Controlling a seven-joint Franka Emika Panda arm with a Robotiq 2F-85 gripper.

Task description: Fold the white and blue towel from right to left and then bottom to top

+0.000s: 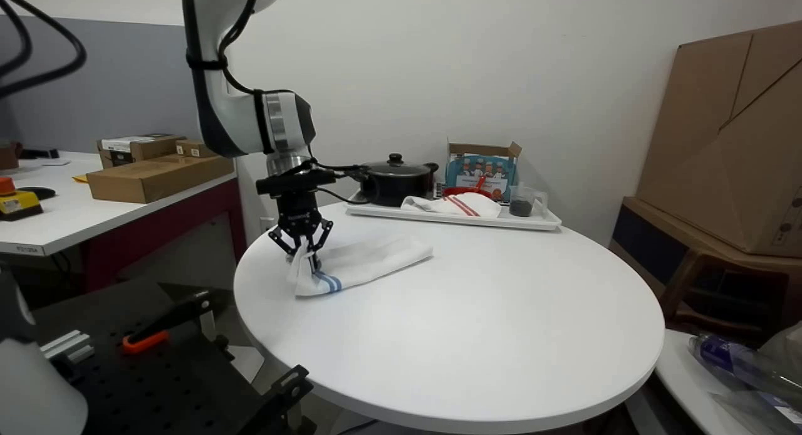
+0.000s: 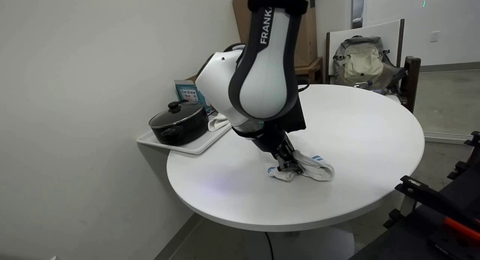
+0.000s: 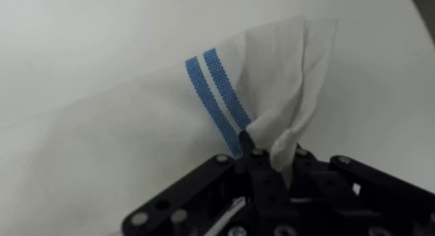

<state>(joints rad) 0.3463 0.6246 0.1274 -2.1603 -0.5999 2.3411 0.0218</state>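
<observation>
I note a rounded white arm (image 1: 241,118) with black trim (image 2: 253,52). White lettering (image 2: 266,26) reads FRANKA, the last letter partly covered. Black cables (image 1: 245,14) run along the arm, bound with black straps (image 1: 207,64); a silver ring (image 1: 276,125) circles the wrist (image 1: 291,118). The gripper (image 3: 274,147) is black, angular, with silver screws (image 3: 237,231).

White and blue towel (image 3: 153,127), banded; surrounding pieces by colour.
On the round table (image 1: 476,335), which is showing plain white, the towel is displaying a white ground crossed by paired blue bands, finely dotted, a narrow white line running between. Over the table, the gripper (image 3: 276,151) is presenting black and the arm (image 1: 241,125) white with black panels. At the table's edge, the tray (image 1: 438,219) is showing white; the pot (image 1: 398,185), black; the cloth (image 1: 451,205), white with red stripes; the printed box (image 1: 482,172), blue with pale figures. Beside the table, the large carton (image 1: 714,153) is showing brown.
</observation>
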